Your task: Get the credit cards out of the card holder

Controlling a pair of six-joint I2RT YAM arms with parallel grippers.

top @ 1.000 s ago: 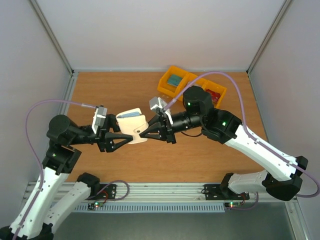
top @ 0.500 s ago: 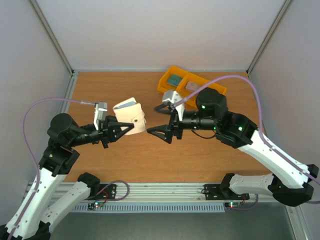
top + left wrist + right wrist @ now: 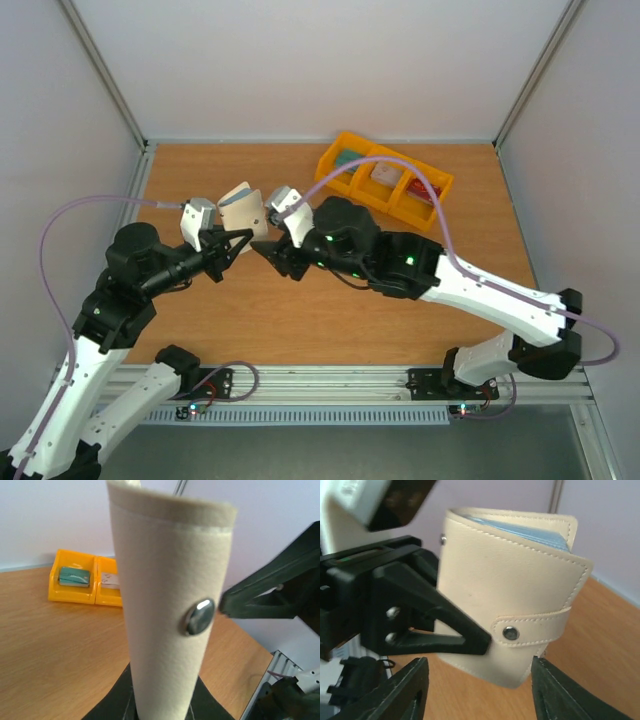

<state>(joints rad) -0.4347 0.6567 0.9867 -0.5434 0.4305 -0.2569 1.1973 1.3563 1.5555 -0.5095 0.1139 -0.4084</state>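
My left fingers are clamped narrow on the lower part of the cream card holder, holding it upright in the air above the counter. Its snap strap is buttoned shut and blue-grey lining shows at the top edge. My right fingers are spread wide, gripping nothing, with their tips pointing at the strap side, close to the holder. Farther back, near the right rear of the counter, sits the yellow bin, well apart from both my hands.
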